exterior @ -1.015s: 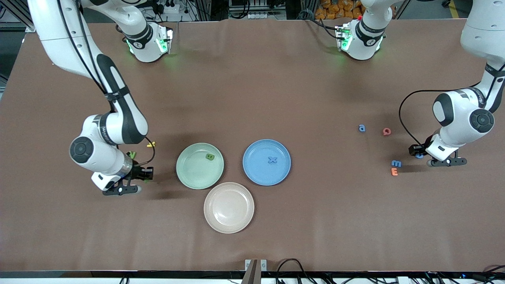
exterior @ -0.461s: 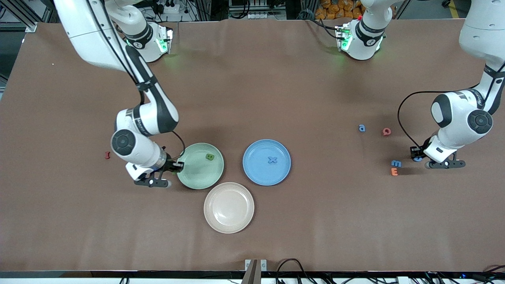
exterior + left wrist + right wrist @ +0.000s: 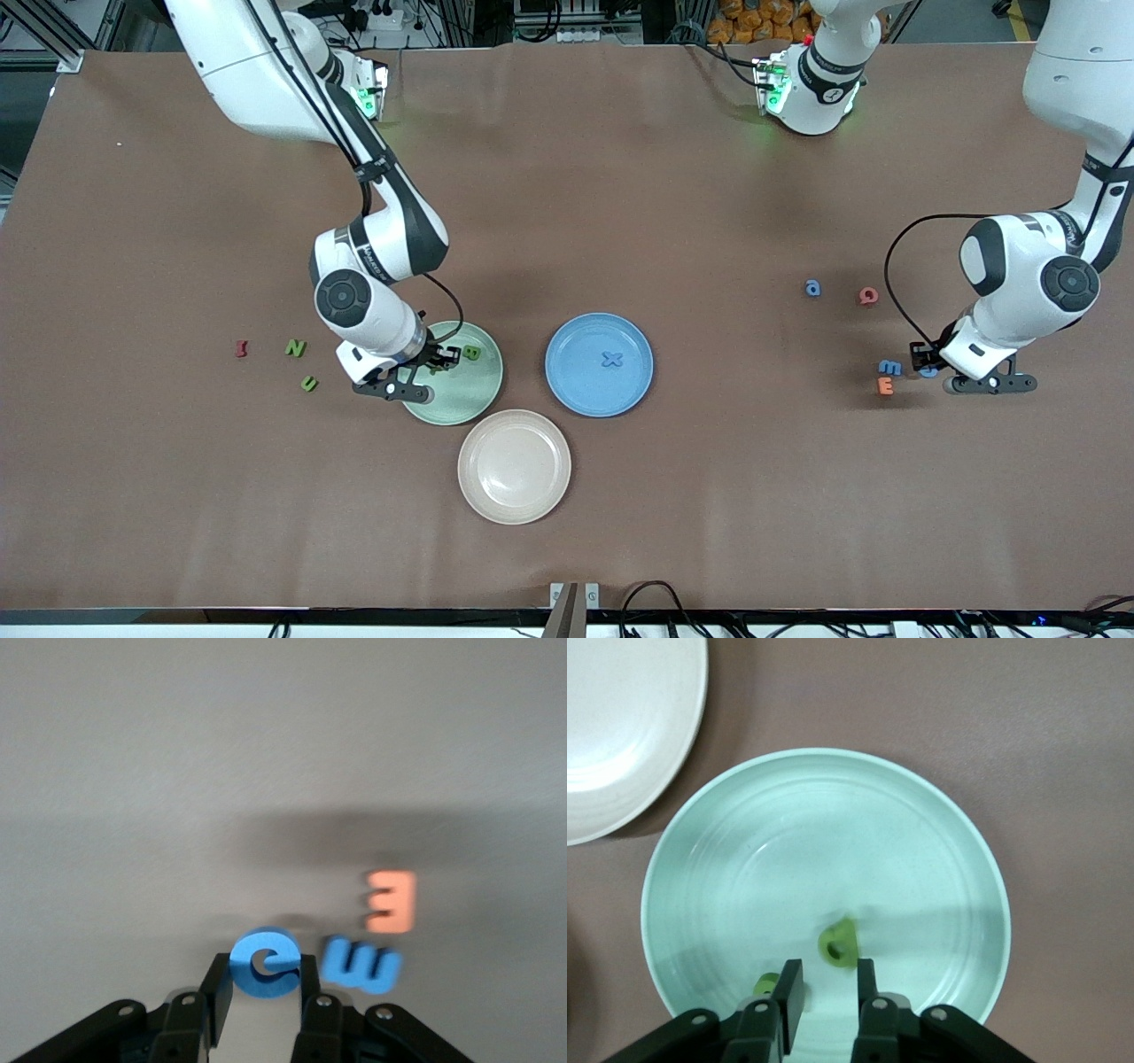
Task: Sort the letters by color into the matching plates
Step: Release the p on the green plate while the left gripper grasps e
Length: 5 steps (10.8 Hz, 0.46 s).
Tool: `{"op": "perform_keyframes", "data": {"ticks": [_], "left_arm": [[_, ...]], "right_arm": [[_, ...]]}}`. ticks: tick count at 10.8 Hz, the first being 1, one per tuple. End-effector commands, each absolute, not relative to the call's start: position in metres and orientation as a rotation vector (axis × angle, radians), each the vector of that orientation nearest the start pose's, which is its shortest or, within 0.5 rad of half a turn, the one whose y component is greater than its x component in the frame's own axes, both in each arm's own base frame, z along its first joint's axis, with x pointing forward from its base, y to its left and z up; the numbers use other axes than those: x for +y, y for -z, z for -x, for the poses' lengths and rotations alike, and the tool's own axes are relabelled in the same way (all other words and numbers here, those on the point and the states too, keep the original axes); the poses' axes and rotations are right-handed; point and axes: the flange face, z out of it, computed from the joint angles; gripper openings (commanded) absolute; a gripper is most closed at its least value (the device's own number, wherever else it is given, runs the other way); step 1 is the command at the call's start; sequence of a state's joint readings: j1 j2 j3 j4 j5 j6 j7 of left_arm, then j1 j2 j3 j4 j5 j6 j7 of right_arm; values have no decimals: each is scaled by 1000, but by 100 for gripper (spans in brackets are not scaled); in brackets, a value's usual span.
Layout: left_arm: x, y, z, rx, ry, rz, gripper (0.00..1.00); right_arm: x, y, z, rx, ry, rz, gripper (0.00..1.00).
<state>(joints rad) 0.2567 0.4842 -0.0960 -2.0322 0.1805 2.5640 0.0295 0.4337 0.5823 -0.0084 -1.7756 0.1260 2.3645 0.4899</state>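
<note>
- The right tool (image 3: 434,361) hung low over the green plate (image 3: 461,399), on the part of the plate toward the right arm's end.
- Its fingers (image 3: 864,979) stood a little apart with nothing gripped between them.
- A blurred green letter (image 3: 837,943), which we could not read, sat just off the fingertips, over the inside of the plate.
- A green B (image 3: 472,353) lay in the same plate, near the rim farther from the front camera.
- The green N (image 3: 295,348) and U (image 3: 308,384) lay on the desk (image 3: 567,204) toward the right arm's end, with a red letter (image 3: 240,348) beside the N.
- The blue plate (image 3: 585,390) sat beside the green one, toward the left arm's end, with a blue X (image 3: 611,359) in it.
- A beige plate (image 3: 514,467) lay nearer to the camera than those two plates, close to both.
- The left tool (image 3: 921,359) was down near the left arm's end of the desk, its fingers (image 3: 217,988) closed on a blue e (image 3: 248,981).
- The e was just beside the blue m (image 3: 889,367); an orange E (image 3: 885,385) lay against that one, nearer to the camera.
- The blue a (image 3: 812,288) lay farther from the camera, with a red letter (image 3: 868,296) near it.
</note>
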Motion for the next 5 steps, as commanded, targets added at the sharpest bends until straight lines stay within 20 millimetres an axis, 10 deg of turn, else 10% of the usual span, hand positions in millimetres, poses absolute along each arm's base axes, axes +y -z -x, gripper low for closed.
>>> {"op": "perform_keyframes", "data": {"ticks": [1,5], "left_arm": [[41,-240,-614,-70,20,3070,0],[-29,-253,-619,-174,25,3065,0]], "right_arm": [[267,-234,-603,247,-54,3058,100],[244,-237,-611,96,-58,3080,100]]}}
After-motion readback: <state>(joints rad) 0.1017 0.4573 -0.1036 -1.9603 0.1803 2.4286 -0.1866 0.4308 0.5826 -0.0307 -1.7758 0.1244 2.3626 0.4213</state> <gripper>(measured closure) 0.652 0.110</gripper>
